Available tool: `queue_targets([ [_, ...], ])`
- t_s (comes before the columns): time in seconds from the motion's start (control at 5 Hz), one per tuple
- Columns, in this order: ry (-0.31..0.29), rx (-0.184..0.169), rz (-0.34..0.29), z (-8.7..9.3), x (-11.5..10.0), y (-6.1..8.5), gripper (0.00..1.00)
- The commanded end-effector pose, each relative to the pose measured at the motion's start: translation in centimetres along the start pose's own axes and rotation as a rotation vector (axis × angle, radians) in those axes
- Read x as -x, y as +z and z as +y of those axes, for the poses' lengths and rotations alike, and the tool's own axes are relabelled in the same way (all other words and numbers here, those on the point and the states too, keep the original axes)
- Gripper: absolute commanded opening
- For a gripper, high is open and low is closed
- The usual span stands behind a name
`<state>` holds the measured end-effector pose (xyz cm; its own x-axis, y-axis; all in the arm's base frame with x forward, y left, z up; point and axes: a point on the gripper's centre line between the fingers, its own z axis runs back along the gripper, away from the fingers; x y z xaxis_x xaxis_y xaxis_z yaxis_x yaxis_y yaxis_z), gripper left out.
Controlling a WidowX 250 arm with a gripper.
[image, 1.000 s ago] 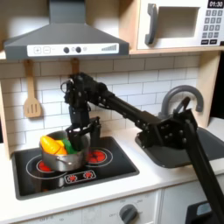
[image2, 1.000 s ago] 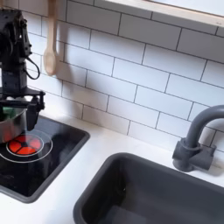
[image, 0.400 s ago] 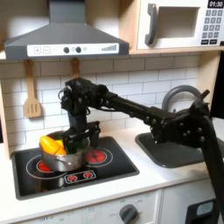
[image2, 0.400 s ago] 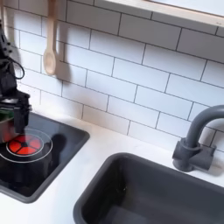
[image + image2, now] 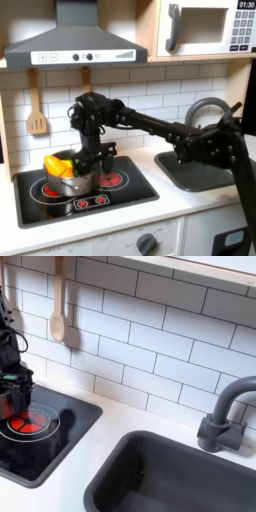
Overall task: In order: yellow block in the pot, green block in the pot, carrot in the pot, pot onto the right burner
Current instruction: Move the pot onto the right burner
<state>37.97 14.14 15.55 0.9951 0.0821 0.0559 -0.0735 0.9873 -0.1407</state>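
In the first exterior view, the black WidowX arm reaches from the lower right of the frame to centre-left, w/ its black gripper [image 5: 93, 160] pointing down at the right edge of the wide, shiny round stainless-steel pot [image 5: 70, 181]. The pot sits at lower left, on the black toy cooktop [image 5: 130, 195], over the left-hand red ring; that ring is mostly hidden under it. The red-ringed right burner [image 5: 110, 179] is just beside the pot, partly covered by the pot's edge and the gripper. Fingertips seem to straddle the pot's rim, but the picture is too blurred to tell whether they grip it or how wide they stand.

Inside the pot: the large, elongated bright yellow toy at the left, the small orange toy carrot [image 5: 62, 171] touching it w/ its green tip hard to make out, and a dark greenish patch towards the back that may be the small dark green cube; can't confirm.

In the second exterior view, the gripper [image 5: 13, 396] is cut off by the left edge of the frame, approx. mid-height, above a red burner ring [image 5: 30, 424]. Only a bit of the pot's side can be made out there. The grey sink [image 5: 190, 481] fills the lower right, w/ its curved grey faucet [image 5: 222, 414] at the right edge. A wooden spoon [image 5: 57, 318] hangs on the white tile wall at upper left.
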Motion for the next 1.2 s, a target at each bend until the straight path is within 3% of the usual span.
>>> queue_targets([
  [0.0,-0.038,-0.009,0.017,-0.7,0.1,-0.1,0.0],
  [0.6,-0.111,-0.005,0.06,-2.8,-0.1,-1.3,0.0],
  [1.0,-0.169,-0.077,0.088,-5.7,-0.5,-1.6,0.0],
])
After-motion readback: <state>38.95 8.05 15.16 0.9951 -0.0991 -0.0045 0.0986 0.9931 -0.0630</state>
